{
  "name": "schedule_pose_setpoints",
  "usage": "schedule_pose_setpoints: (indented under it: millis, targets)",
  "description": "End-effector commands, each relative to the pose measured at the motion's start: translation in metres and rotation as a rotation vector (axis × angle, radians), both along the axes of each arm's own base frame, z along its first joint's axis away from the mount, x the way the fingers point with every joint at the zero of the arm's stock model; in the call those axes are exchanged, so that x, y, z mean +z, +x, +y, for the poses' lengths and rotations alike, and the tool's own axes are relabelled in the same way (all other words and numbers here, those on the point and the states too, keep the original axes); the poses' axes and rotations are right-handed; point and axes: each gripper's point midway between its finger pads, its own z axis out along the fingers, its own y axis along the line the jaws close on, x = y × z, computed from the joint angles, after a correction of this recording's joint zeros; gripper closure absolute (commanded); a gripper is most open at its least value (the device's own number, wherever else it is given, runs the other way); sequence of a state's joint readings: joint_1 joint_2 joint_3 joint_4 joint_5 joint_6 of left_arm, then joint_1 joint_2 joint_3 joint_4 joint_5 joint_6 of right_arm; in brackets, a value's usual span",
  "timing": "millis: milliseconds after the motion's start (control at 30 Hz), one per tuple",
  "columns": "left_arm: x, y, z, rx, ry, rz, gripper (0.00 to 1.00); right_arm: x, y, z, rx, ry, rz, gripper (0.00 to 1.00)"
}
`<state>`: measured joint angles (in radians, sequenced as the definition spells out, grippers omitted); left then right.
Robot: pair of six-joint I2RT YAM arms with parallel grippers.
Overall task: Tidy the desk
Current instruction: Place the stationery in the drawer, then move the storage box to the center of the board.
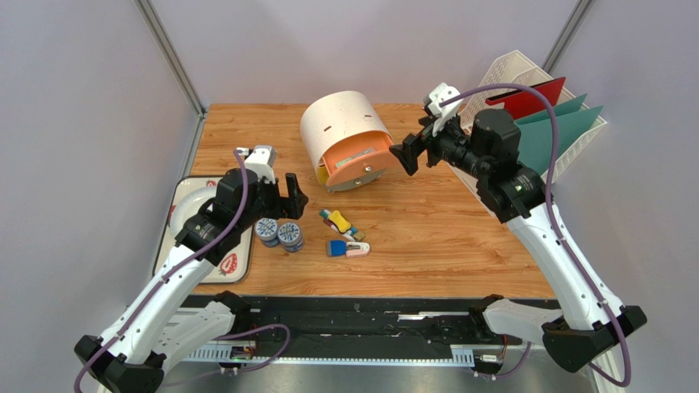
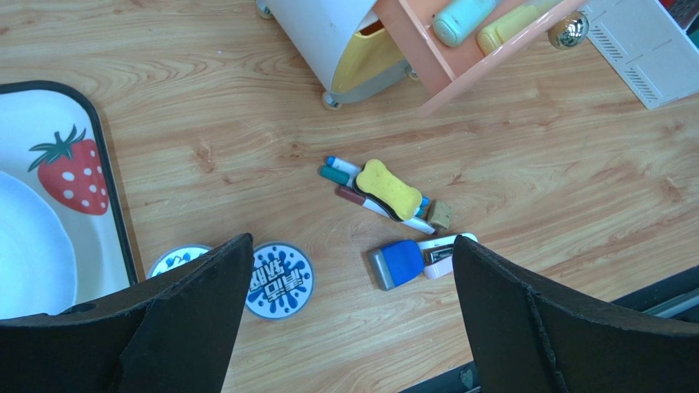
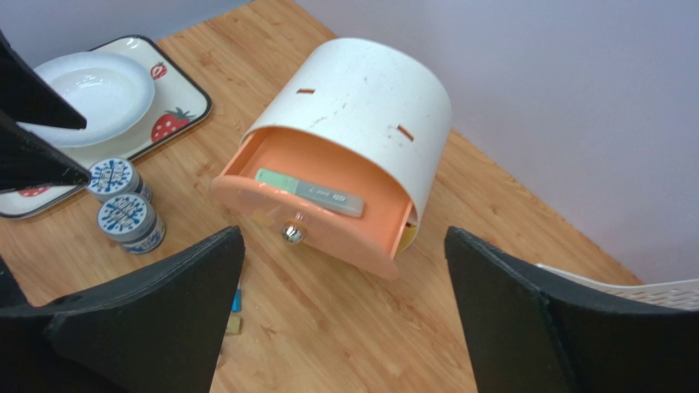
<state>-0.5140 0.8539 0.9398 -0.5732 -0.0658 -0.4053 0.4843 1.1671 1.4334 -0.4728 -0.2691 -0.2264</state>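
The desk (image 1: pixel 443 237) filled the middle of the overhead view, bearing a white drawer box (image 1: pixel 344 123) with its orange drawer (image 1: pixel 357 164) pulled out, loose pens (image 1: pixel 340 223) and two round tins (image 1: pixel 279 233). The left gripper (image 2: pixel 351 246) hung spread wide near the tins. The right gripper (image 3: pixel 343 237) gaped wide before the drawer. Neither held anything.
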Motion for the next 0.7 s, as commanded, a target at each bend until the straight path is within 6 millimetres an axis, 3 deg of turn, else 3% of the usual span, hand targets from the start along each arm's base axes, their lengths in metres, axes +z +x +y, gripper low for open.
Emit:
schedule_pose_setpoints:
  millis: [0,200,367,433,667]
  targets:
    - [0.023,0.002,0.005,0.01,-0.008,-0.069,0.01,-0.029,0.001,0.004,-0.051,0.122,0.1,0.01]
    - [0.021,-0.001,0.006,0.0,0.004,-0.06,0.01,-0.071,-0.019,0.009,-0.028,0.172,0.258,0.01]
    - [0.013,-0.002,0.001,-0.017,-0.007,-0.036,0.01,-0.134,-0.038,0.02,0.004,0.162,0.451,0.01]
    - [0.011,-0.001,0.0,-0.018,-0.008,-0.027,0.01,-0.161,-0.039,0.015,-0.05,0.134,0.502,0.01]
    - [0.007,0.0,0.0,-0.004,-0.015,-0.019,0.01,-0.219,-0.032,0.006,-0.272,0.253,0.659,0.01]
